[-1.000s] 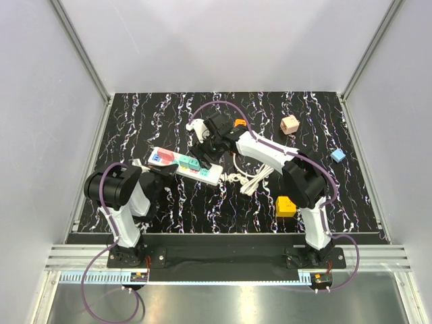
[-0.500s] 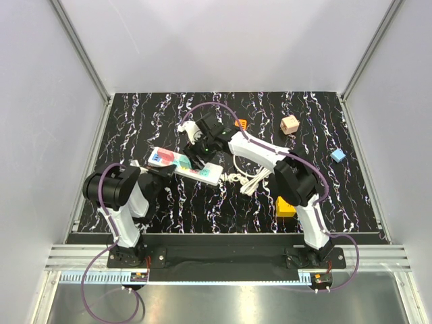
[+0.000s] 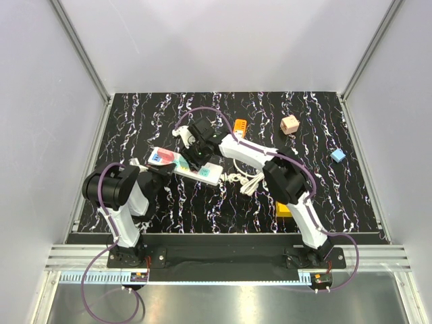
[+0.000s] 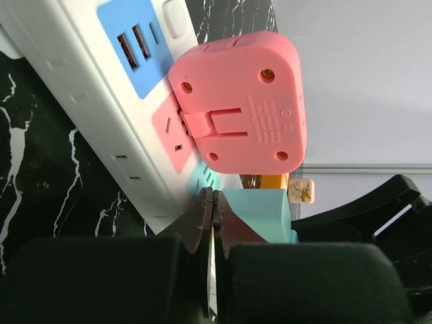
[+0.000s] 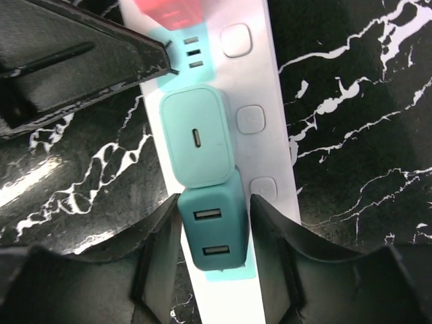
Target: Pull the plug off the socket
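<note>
on my feed i see a black marble-patterned bench with white veins (image 3: 135,115), boxed in by a plain pale grey back wall (image 3: 223,40) and matching side walls. slanted aluminium posts (image 3: 81,47) mark the far corners. a slotted aluminium rail (image 3: 229,260) runs along the near edge, with a brushed metal sheet (image 3: 223,300) below it. the light is soft and even.

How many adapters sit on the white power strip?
2: pink adapter, then teal adapter between the fingers of the right gripper; others may be hidden.
</note>
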Robot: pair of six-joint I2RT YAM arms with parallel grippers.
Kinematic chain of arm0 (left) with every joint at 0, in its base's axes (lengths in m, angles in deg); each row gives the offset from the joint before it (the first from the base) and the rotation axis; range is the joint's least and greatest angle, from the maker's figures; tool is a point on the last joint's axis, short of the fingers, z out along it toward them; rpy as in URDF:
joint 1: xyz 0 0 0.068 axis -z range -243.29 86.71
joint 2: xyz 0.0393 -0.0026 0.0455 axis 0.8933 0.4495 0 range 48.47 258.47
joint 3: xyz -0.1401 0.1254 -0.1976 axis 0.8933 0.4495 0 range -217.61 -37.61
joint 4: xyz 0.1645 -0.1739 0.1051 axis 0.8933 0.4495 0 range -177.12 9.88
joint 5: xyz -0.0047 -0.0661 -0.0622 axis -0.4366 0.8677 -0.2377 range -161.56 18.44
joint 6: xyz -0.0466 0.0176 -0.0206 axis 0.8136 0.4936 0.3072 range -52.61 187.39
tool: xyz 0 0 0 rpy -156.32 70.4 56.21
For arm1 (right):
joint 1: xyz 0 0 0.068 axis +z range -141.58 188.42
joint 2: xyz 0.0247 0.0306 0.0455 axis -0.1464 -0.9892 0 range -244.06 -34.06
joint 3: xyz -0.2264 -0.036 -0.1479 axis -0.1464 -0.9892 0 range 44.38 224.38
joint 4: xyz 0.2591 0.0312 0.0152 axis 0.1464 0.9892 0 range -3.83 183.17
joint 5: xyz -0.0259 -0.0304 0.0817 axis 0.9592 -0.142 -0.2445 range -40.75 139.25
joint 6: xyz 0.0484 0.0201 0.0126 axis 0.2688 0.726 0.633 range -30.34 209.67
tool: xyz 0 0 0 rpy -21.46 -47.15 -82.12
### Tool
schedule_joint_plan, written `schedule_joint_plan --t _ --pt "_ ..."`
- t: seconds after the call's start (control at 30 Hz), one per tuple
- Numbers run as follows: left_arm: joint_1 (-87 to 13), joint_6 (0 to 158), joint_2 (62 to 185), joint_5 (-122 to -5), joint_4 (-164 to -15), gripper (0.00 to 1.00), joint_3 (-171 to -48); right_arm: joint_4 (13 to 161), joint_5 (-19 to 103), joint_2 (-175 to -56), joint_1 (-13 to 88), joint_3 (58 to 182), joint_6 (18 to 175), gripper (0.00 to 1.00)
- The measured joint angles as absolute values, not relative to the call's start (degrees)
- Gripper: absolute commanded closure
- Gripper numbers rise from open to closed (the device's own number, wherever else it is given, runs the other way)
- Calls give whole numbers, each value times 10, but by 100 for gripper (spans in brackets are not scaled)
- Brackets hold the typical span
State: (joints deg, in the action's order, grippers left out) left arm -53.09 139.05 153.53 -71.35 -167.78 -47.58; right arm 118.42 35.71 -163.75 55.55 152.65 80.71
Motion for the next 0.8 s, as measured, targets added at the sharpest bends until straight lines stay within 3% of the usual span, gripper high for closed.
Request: schedule_joint_plan --t 0.47,0.67,0.8 --pt "-532 1379 1527 -713 -1657 100 -488 1198 451 -1645 585 1542 826 74" --pt "-532 1373 1511 -713 -1606 100 -511 1212 460 -1648 586 1554 837 100" --pt "-532 1368 1506 -713 -1586 100 -522 1219 468 -1650 587 1560 845 100"
